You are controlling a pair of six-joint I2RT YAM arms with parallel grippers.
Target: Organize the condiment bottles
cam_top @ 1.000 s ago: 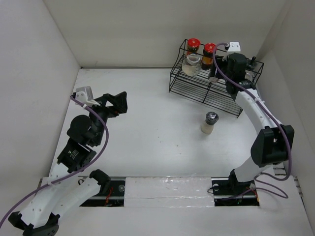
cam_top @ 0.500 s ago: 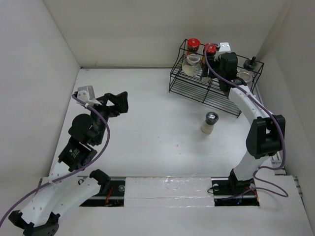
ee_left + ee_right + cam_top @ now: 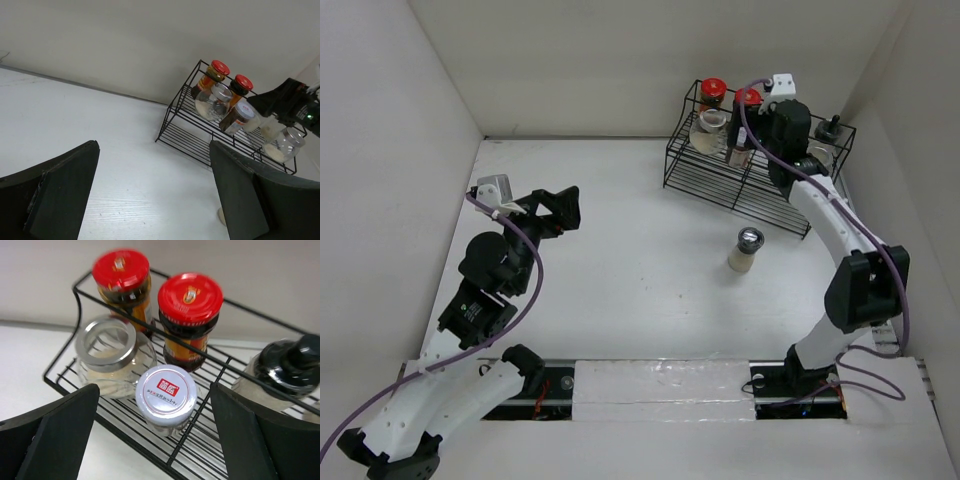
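A black wire rack at the back right holds several condiment bottles. Two dark jars with red lids stand at its back. In front of them are a clear glass jar with a silver rim and a white-lidded jar. A black-capped shaker stands to the right. My right gripper hangs open over the rack, its fingers on either side of the white-lidded jar and not touching it. A pale shaker with a silver cap stands alone on the table. My left gripper is open and empty over the left of the table.
White walls close in the table at the back and on both sides. The rack stands against the back right corner, with another glass jar at its right end. The right arm reaches over the table's right side.
My right gripper moved left along the rack with the white-lidded jar, then opened and let it go on the rack. The left arm has not moved.
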